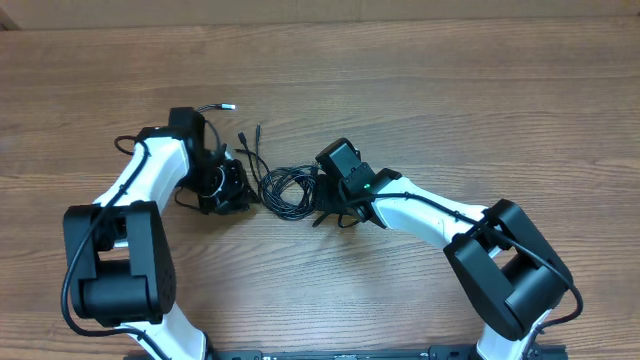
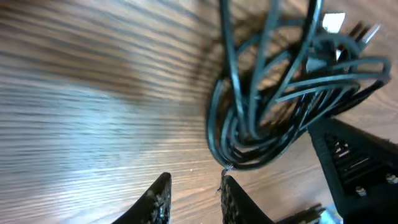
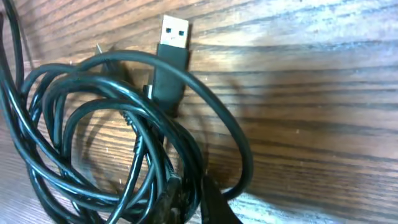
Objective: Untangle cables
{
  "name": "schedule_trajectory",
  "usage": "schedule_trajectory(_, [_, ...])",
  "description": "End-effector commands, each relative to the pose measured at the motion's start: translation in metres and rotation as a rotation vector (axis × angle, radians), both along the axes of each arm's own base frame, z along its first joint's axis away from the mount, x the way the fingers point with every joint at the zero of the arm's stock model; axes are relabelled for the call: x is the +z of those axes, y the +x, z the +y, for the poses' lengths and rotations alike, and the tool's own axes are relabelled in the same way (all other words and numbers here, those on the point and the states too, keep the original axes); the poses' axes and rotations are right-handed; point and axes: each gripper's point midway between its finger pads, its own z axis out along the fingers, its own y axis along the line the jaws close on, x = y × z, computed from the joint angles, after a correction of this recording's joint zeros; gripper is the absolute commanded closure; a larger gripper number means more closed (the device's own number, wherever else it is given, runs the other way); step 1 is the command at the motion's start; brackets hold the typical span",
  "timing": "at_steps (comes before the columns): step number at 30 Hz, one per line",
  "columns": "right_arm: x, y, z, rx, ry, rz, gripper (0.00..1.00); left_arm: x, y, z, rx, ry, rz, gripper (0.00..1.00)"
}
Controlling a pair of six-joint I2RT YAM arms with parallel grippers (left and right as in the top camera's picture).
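Cannot tell about a grip on any strand in the closed, half cut-off right end effector (image 3: 193,202). Cannot read the blurred raised marks on the black ribbed part (image 2: 354,162). Shows thin black coiled cables (image 2: 245,152) on the brown wooden desk (image 1: 450,90), just beside the slightly parted, empty left end effector (image 2: 196,186).

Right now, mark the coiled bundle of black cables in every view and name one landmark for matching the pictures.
Overhead: the cable coil lies at centre, between the two arms.
Left wrist: the coil sits in the upper right, beyond the pincer's fingers.
Right wrist: the coil fills the left half and runs down to the bottom edge.
Shared landmark: the wooden table, whose grain shows beneath the coil in all three views.
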Motion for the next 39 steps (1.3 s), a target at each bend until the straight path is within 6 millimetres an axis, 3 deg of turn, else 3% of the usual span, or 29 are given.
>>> schedule_trajectory(1, [0.010, 0.000, -0.003, 0.006, 0.009, -0.017, 0.91, 0.004, -0.002, -0.021, -0.037, -0.004, 0.000, 0.72])
schedule_trajectory(6, [0.017, -0.006, 0.012, 0.135, 0.064, -0.021, 0.84, -0.007, -0.009, -0.029, -0.012, 0.150, 0.046, 0.67])
schedule_trajectory(13, [0.020, -0.008, 0.011, 0.135, 0.065, -0.018, 0.82, -0.015, -0.010, -0.040, 0.110, 0.337, 0.057, 0.56])
schedule_trajectory(18, [0.037, -0.010, 0.009, 0.136, 0.074, -0.032, 0.78, -0.018, 0.000, -0.047, 0.120, 0.398, -0.014, 0.53])
schedule_trajectory(28, [0.036, 0.000, -0.007, 0.077, -0.010, -0.079, 0.57, -0.033, -0.004, -0.046, 0.145, 0.423, -0.034, 0.69])
schedule_trajectory(34, [0.034, 0.001, -0.006, 0.047, 0.006, -0.076, 0.55, -0.033, 0.004, -0.049, 0.152, 0.410, -0.066, 0.73])
schedule_trajectory(36, [0.031, 0.001, -0.006, 0.039, 0.014, -0.079, 0.55, -0.033, 0.005, -0.048, 0.153, 0.412, -0.068, 0.79])
schedule_trajectory(39, [0.022, -0.001, -0.008, 0.025, 0.018, -0.071, 0.59, -0.033, 0.004, -0.048, 0.152, 0.412, -0.067, 0.79])
